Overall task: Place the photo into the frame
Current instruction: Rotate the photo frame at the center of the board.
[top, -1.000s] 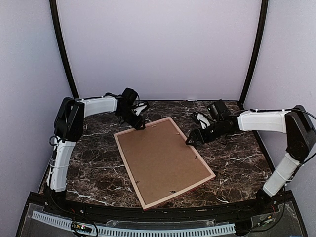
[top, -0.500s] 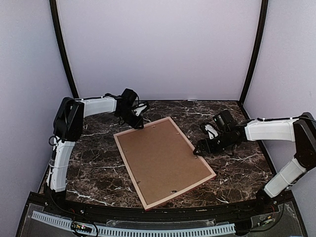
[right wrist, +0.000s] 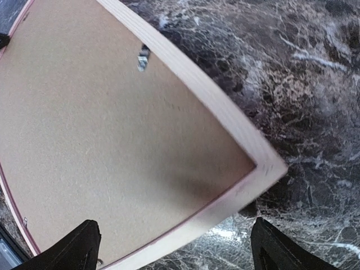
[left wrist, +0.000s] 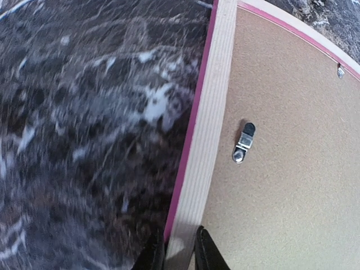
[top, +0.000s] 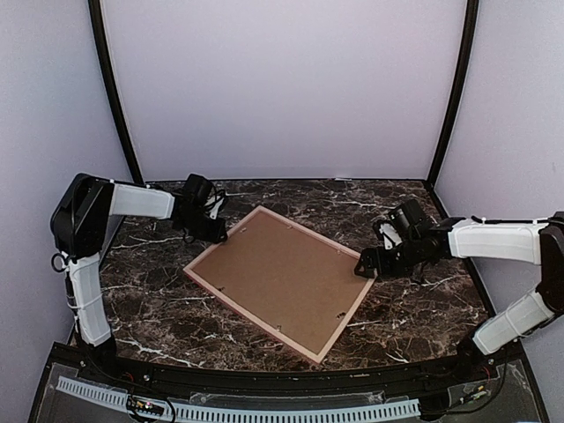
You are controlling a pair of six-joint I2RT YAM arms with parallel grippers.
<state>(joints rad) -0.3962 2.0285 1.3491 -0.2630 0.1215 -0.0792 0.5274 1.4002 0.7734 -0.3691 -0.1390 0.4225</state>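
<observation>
The frame (top: 249, 314): face down on the marble table (top: 159, 308), brown backing panel (top: 282, 278) up, mid-table.

Top view. It has swung round within the last second. Its long axis ran steeply from far to near; it now lies more across the table, from far-left to near-right. One corner points at the far wall, another at the near edge. The left gripper (top: 210, 231) is at the far-left short side and has drawn back toward the left wall. The right gripper (top: 364, 266) is at the right corner. Judgement: this is repositioning only, with the back not yet opened. The photo shows in no view.

Left wrist view. The fingers (left wrist: 208, 256) are clenched on the pale wooden edge, one each side, grasping the frame. A metal clip (left wrist: 244, 142) lies flat on the backing just beside the edge. The table is blurred, so motion is likely.

Right wrist view. The fingers (right wrist: 79, 244) are spread wide and released. The frame's corner (right wrist: 264, 166) lies between them and I see no contact. Another clip (right wrist: 143, 58) sits by the far edge.
</observation>
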